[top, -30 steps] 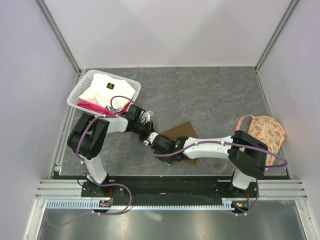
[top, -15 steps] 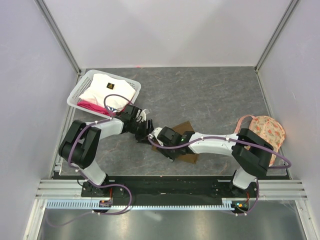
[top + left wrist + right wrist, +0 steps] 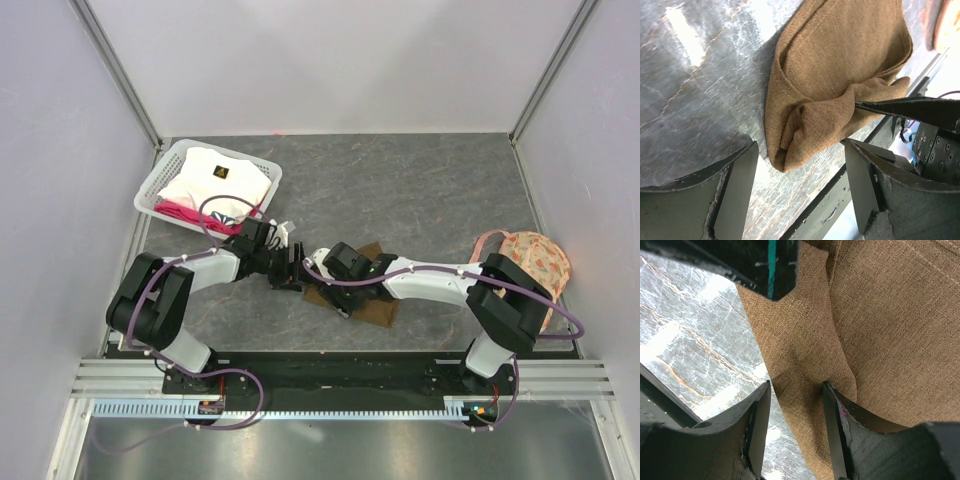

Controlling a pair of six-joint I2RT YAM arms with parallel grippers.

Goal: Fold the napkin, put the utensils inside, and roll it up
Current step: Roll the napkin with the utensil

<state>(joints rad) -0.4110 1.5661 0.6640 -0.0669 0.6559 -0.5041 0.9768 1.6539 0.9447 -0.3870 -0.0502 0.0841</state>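
Observation:
The olive-brown napkin (image 3: 368, 310) lies bunched and folded over on the grey table, between the two arms. In the left wrist view its rounded end (image 3: 840, 65) sits just ahead of my left gripper (image 3: 800, 150), which is open and touches nothing. My left gripper (image 3: 293, 270) stands just left of the cloth. My right gripper (image 3: 325, 285) comes over the napkin from the right. Its fingers (image 3: 796, 387) straddle a raised fold of the napkin (image 3: 880, 315): one finger touches the cloth, and table shows beside the other. The utensils are hidden.
A white basket (image 3: 160, 180) at the back left holds a white cloth (image 3: 215, 175) and something pink. A peach floral fabric piece (image 3: 530, 262) lies at the right edge. The black rail runs along the table's near edge (image 3: 840, 200).
My left gripper has opened beside the napkin. My right gripper has narrowed a little.

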